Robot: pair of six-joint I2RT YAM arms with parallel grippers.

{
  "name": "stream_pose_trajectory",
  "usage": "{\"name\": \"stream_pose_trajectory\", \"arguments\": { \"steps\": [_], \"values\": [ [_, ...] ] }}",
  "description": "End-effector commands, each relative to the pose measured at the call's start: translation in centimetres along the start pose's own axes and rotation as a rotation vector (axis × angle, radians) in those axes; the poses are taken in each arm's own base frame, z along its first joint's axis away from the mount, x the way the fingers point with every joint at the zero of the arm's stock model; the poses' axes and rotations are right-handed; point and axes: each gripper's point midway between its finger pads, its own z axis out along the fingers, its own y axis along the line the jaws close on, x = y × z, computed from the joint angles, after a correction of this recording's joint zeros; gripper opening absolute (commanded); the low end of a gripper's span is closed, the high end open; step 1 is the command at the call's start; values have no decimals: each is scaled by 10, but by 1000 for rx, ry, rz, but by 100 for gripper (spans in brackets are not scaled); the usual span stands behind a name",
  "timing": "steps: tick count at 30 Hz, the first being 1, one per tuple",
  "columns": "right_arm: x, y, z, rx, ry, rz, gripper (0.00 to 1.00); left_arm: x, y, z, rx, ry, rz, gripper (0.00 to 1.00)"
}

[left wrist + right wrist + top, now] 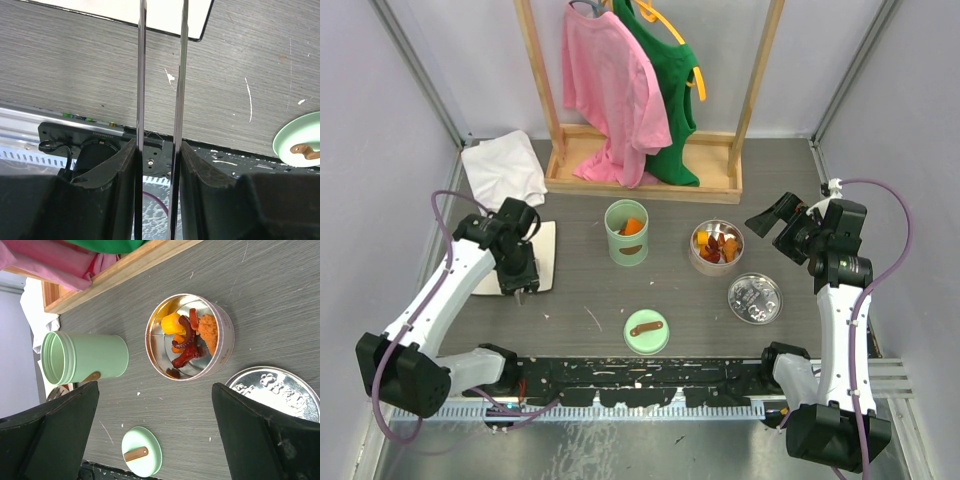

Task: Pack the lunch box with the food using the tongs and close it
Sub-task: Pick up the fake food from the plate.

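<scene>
The thin dark metal tongs [141, 75] run up between the pads of my left gripper [157, 165], which is closing on their two arms; the tips lie beyond the top of the left wrist view. That gripper [520, 275] hovers over a white board at the left. The mint-green lunch box [626, 232] stands upright and open with an orange piece inside. Its green lid [646, 331] lies flat near the front. The food [187, 337], orange and dark red pieces, sits in a round metal tin [717, 262]. My right gripper [155, 430] is open and empty, above and right of the tin.
The tin's metal lid [755, 298] lies right of the green lid. A white board [545, 255] and a folded white cloth [503, 168] are at the left. A wooden rack [640, 182] with pink and green shirts stands at the back. The black base rail runs along the near edge.
</scene>
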Motion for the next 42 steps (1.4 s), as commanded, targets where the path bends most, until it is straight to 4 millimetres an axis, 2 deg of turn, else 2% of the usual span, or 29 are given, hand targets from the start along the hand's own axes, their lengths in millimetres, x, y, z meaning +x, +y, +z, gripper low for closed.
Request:
{"name": "stream_pose_trajectory", "arguments": {
  "steps": [1,10,15,25,33,37,42],
  "values": [
    [-18,14,-8,-44,-75,-55,100,-8,-3,5,42,-14,0,35],
    [-17,12,-7,-40,-70,-48,100,-2,-5,13,59,22,18,33],
    [-18,13,-7,-41,-71,-43,100,-5,-6,8,66,-2,13,26],
    [-18,12,-8,-32,-77,-42,100,-26,-4,-23,92,-156,-48,19],
    [-19,11,-11,-20,-89,-43,100,-33,-15,-48,170,-193,-55,16],
    [-19,11,-10,-20,-88,-43,100,-37,-30,-65,275,-228,-73,15],
    [-18,11,-10,-21,-86,-43,100,-41,-59,-94,460,-249,-72,14]
  ]
}}
